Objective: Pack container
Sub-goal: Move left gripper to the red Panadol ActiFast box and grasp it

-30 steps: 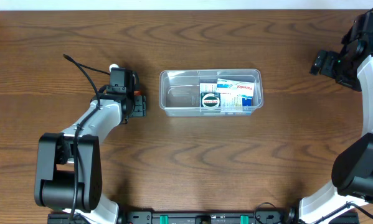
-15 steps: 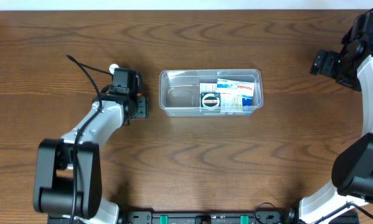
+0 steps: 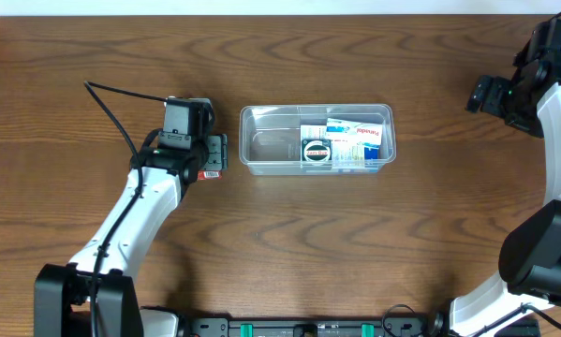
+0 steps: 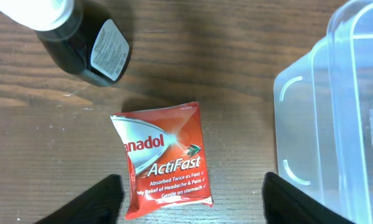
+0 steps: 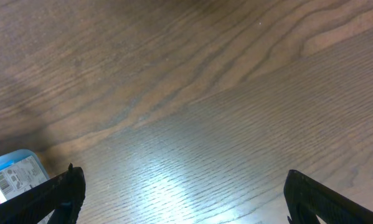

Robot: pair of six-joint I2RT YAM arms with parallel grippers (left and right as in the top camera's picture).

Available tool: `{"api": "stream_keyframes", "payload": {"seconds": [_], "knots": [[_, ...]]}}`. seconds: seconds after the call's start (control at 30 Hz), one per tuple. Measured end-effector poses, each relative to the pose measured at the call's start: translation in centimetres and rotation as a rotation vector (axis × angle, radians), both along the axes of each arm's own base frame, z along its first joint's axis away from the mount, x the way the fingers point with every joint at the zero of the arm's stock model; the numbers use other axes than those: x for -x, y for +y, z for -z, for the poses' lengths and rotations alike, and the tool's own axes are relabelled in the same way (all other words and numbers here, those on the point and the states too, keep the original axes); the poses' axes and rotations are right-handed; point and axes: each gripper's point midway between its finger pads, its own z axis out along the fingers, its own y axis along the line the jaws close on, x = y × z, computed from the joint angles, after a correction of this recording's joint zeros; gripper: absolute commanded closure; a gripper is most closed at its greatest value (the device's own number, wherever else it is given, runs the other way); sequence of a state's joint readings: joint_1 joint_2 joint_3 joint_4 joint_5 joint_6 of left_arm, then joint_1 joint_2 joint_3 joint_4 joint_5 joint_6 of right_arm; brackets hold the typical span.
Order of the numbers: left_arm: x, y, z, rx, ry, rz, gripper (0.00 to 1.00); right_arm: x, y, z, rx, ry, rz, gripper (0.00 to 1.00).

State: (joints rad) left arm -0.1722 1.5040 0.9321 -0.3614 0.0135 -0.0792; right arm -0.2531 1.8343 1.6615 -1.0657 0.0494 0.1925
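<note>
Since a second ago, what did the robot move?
The left pincer slid a little right, toward the container, and now hangs open over the red packet. The right pincer, the container and the boxes inside stayed put.

Left pincer [image 4: 195, 202] points down, jaws wide; right pincer [image 5: 185, 193], seemingly tilted, gapes too.

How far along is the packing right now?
Done: boxes lie in the container's right half. In hand: the left pincer hangs open over the red sachet on the table, not gripping it. Left: that sachet and the dark bottle beside it are outside the container; the right pincer is open, away from the container.
</note>
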Motion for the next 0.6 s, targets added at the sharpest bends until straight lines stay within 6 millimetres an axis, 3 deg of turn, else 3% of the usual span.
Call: {"api": "stream_keyframes", "payload": {"seconds": [0.07,0.4,0.6], "knots": [[-0.1,0.2,0.5,-0.012,0.009,-0.011,0.15,0.0,0.0,0.0,0.0,0.0,0.0,0.01],[-0.3,1.3,5.4,-0.069,0.109,-0.074,0.14,0.0,0.0,0.0,0.0,0.0,0.0,0.01],[-0.8,1.3,6.8,-0.072,0.117,-0.085,0.14,0.0,0.0,0.0,0.0,0.0,0.0,0.01]]}}
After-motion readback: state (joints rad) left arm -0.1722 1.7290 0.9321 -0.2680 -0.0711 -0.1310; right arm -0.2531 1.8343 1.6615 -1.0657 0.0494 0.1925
